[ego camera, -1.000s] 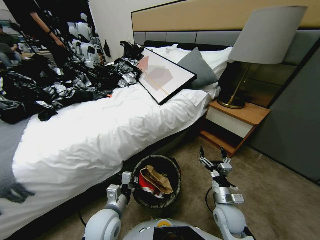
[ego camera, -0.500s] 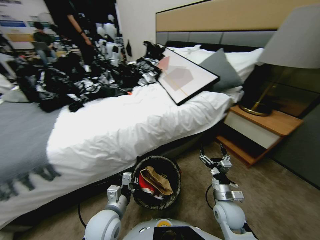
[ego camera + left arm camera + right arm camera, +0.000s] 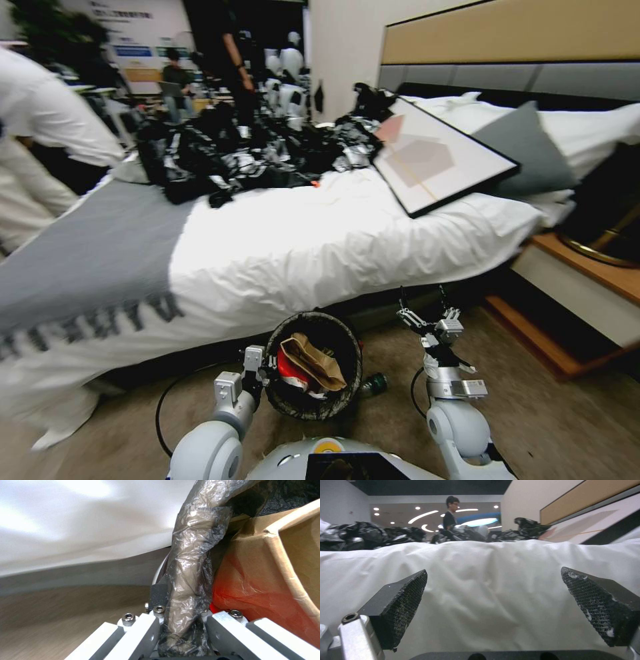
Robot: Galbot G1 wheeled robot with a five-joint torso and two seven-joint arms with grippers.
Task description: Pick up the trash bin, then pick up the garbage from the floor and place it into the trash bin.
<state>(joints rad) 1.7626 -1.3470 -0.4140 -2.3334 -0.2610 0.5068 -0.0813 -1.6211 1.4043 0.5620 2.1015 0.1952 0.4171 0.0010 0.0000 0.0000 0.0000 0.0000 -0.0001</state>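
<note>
The trash bin (image 3: 347, 390), lined with a dark bag, hangs just in front of my base. My left gripper (image 3: 257, 372) is shut on its near-left rim. In the left wrist view the fingers (image 3: 143, 627) clamp the bag-covered rim (image 3: 186, 562). Inside the bin lie a brown paper bag (image 3: 313, 360) (image 3: 293, 555) and a red wrapper (image 3: 288, 368) (image 3: 240, 590). A small green bottle (image 3: 375, 383) lies on the carpet right of the bin. My right gripper (image 3: 423, 303) (image 3: 493, 580) is open and empty, held up to the right of the bin, facing the side of the bed.
The bed (image 3: 333, 247) runs across ahead, with a framed picture (image 3: 440, 160) and a heap of black plastic sheeting (image 3: 253, 153) on it. A wooden nightstand (image 3: 587, 287) stands at the right. A cable (image 3: 163, 407) loops on the carpet at the left. Open carpet (image 3: 567, 427) lies to the right.
The whole picture has slid to the right, so the camera has turned left. Arms and bin keep their places in view. The green bottle has come into view beside the bin.
</note>
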